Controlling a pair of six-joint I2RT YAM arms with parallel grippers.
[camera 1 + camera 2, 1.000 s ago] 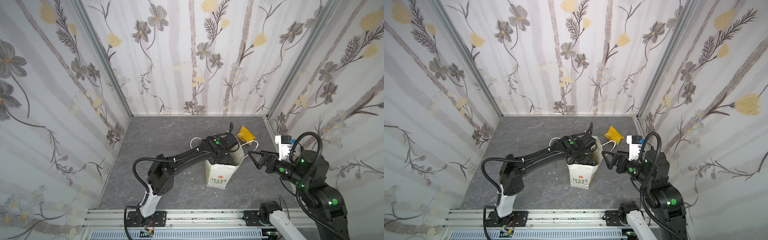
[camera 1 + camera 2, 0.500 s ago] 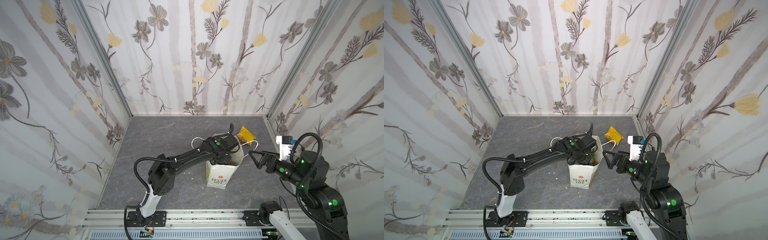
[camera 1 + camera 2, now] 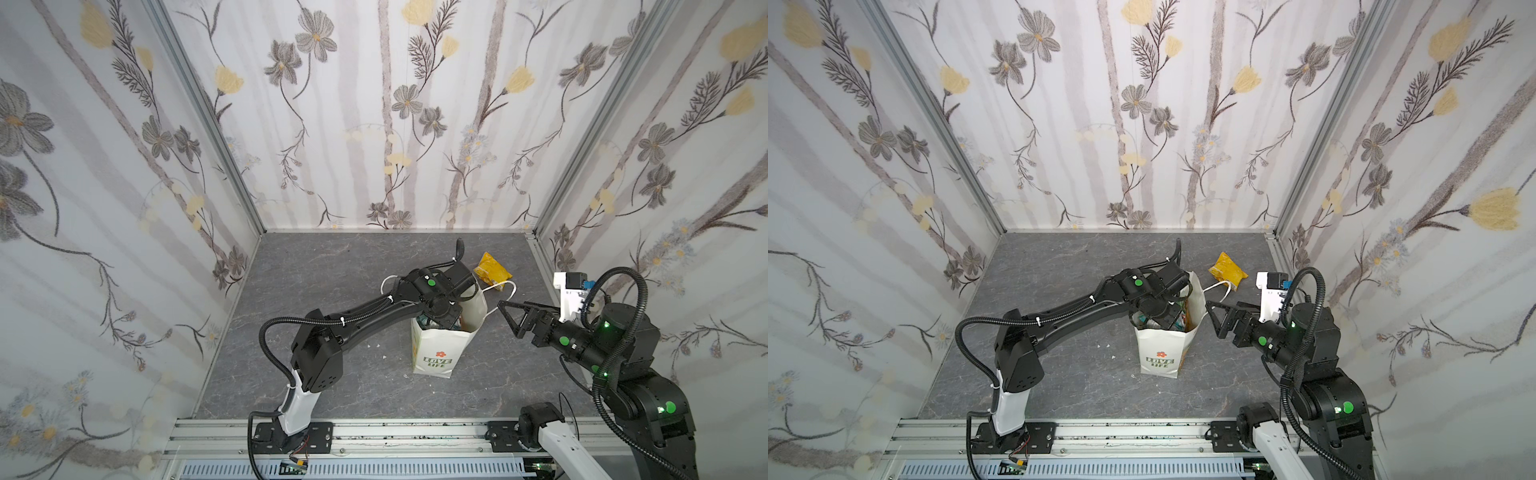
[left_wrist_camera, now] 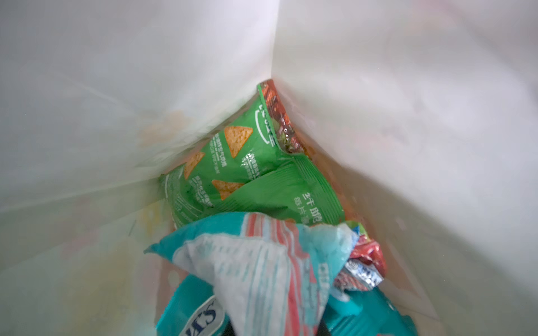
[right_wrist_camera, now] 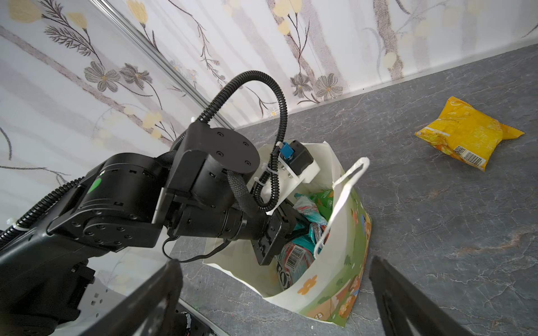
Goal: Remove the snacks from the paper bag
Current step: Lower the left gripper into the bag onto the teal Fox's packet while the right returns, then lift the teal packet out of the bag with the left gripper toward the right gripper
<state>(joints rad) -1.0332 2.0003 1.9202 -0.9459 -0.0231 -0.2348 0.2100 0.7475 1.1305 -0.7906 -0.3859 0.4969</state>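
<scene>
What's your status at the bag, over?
Left gripper inside paper bag, shut on teal packet. Right gripper open, beside bag. Yellow pouch already out; green packet inside. Nothing in the way.

Green "LOVE LIFE" print on the paper bag point(image 3: 434, 361) front, white Chinese characters on the green packet point(image 4: 250, 174), barcode and QR code on the yellow packet point(image 5: 465, 136)

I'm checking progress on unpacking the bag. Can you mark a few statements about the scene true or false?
1. The paper bag stands upright. True.
2. The yellow packet is in the bag. False: it lies on the table beyond the bag.
3. The right gripper has its jaws open, outside the bag. True.
4. The left gripper hangs clear of the bag. False: it reaches inside, jaws pinching a teal packet.
5. A green packet lies in the bag. True.
</scene>
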